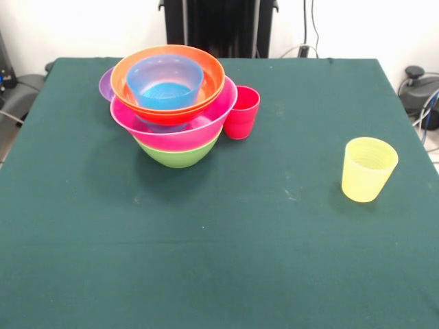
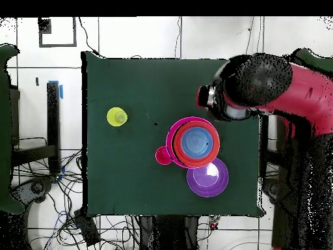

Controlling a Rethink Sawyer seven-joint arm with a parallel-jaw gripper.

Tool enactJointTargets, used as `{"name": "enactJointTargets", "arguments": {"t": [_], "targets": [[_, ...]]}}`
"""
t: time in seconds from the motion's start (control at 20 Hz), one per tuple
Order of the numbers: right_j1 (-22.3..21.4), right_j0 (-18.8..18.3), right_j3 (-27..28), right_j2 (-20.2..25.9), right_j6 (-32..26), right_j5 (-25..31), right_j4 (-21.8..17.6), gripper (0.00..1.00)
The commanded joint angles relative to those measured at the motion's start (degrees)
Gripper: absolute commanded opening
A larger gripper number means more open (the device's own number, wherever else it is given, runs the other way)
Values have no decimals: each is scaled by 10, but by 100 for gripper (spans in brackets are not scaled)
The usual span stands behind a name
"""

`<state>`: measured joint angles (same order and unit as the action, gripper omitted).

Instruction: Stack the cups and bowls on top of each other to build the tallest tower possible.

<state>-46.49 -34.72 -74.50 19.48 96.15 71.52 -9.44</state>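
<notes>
Tower [image 1: 175, 103] upper left of your front frame, red cup [image 1: 241, 112] touching it; yellow cup [image 1: 368, 168] right; fingers' state: cannot tell.

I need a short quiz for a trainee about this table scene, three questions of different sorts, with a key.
1. True or false: the yellow cup stands upright, apart from the tower.
2. Which bowl is at the tower's bottom? A) green bowl B) blue bowl C) orange bowl
3. Fill in: the red cup stands right beside the big ____ bowl.

Key: 1 true; 2 A; 3 pink. The purple bowl sits on the table beside the tower, not stacked. The gripper's state cannot be judged.
</notes>
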Motion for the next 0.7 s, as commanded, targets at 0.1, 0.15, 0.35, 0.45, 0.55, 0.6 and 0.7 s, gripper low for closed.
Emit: {"name": "enactJointTargets", "arguments": {"t": [0.1, 0.15, 0.35, 0.45, 0.55, 0.6, 0.7], "targets": [[93, 46, 72, -21, 148, -4, 1, 100], [97, 51, 75, -23, 157, -10, 0, 100], [121, 65, 89, -25, 182, -34, 0, 100], [134, 71, 104, -27, 187, -36, -7, 100], [149, 76, 119, -28, 189, -38, -12, 100], [156, 79, 126, -29, 192, -40, -14, 100], [167, 87, 140, -33, 200, -42, -17, 100]]}}
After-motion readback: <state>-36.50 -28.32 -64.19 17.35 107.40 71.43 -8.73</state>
